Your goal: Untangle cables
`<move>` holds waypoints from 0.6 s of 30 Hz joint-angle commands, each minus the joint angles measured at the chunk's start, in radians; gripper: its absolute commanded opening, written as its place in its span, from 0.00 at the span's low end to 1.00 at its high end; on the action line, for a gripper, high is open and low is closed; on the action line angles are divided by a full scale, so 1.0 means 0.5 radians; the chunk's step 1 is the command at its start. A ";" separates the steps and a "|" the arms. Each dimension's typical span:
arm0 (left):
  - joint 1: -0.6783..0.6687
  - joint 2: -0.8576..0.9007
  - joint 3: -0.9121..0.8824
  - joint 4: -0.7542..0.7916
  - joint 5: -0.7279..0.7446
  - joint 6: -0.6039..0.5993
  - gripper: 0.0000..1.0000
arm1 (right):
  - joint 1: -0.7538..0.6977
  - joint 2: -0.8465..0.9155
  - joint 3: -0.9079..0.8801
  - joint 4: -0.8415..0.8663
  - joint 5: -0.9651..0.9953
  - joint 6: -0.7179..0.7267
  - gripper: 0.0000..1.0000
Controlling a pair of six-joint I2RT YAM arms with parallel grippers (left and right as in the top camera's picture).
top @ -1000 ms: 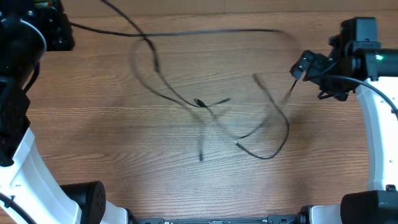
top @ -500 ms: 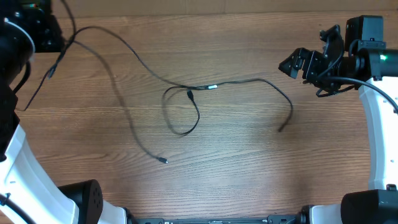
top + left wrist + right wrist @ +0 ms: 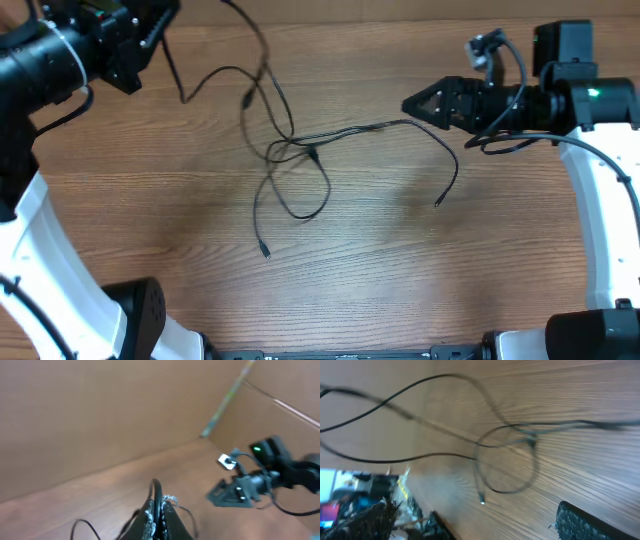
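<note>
Thin black cables lie knotted at mid-table. Loose strands run out from the knot, with one plug end toward the front and another to the right. My left gripper is raised at the back left. In the left wrist view this gripper is shut on one cable strand that stands up between its pads. My right gripper points left, just above the strand running right from the knot, and is open with nothing in it. The right wrist view shows the cable loop and a plug end ahead of the open right gripper.
Brown walls enclose the wooden table at the back. The arm bases stand at the front corners. The right arm shows across the table in the left wrist view.
My left gripper swung right along the back edge, dragging its strand, and the cables bunched into a tighter knot. My right gripper reached left toward the knot, still open.
</note>
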 commanded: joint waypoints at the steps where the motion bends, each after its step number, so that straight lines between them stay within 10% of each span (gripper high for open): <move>1: -0.063 0.087 -0.004 -0.033 0.188 0.040 0.04 | 0.127 0.002 0.014 0.061 -0.120 -0.032 1.00; 18: -0.330 0.155 -0.003 -0.053 -0.185 0.006 0.04 | 0.585 0.036 0.014 0.668 0.118 0.314 1.00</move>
